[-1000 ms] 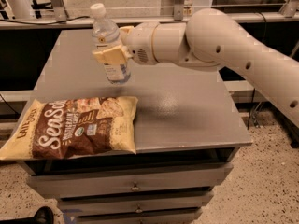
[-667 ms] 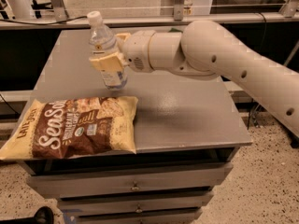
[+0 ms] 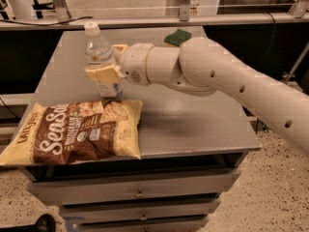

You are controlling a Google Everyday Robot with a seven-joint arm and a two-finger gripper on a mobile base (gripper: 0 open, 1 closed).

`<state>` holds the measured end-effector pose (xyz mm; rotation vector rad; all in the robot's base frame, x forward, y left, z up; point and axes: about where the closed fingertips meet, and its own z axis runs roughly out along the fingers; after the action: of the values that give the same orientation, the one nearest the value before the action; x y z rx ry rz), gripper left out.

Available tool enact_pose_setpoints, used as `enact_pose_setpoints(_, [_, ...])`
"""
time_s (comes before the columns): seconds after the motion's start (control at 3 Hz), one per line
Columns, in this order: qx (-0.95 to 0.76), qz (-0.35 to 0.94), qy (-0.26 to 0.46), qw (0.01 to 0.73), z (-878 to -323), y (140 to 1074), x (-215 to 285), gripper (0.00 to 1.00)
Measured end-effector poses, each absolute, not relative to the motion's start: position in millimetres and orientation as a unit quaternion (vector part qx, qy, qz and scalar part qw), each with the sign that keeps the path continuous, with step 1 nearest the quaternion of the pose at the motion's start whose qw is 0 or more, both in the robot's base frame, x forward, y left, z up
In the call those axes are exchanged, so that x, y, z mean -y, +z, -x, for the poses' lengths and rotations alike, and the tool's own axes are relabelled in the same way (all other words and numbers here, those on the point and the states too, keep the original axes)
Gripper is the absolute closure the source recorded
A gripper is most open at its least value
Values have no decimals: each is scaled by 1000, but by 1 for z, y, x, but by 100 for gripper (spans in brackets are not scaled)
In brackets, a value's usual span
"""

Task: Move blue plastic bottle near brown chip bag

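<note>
Fingers [image 3: 104, 74] clamp upright blue plastic bottle [image 3: 98, 50]; arm [image 3: 217, 76] stretched left, by brown chip bag [image 3: 72, 134].

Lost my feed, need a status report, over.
Gripper shut on blue plastic bottle, upright, just behind brown chip bag. Nothing between them. Green sponge far back.

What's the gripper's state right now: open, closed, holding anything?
Gripper: closed on the blue plastic bottle, holding it upright at the far edge of the brown chip bag.
</note>
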<state>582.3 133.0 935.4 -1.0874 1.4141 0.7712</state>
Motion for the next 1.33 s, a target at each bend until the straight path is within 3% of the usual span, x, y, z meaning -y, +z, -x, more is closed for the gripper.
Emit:
enact_pose_setpoints(1.0, [-602, 470, 344, 547, -560, 912, -141, 100])
enact_pose_setpoints(1.33, [-603, 471, 346, 543, -557, 911, -142, 82])
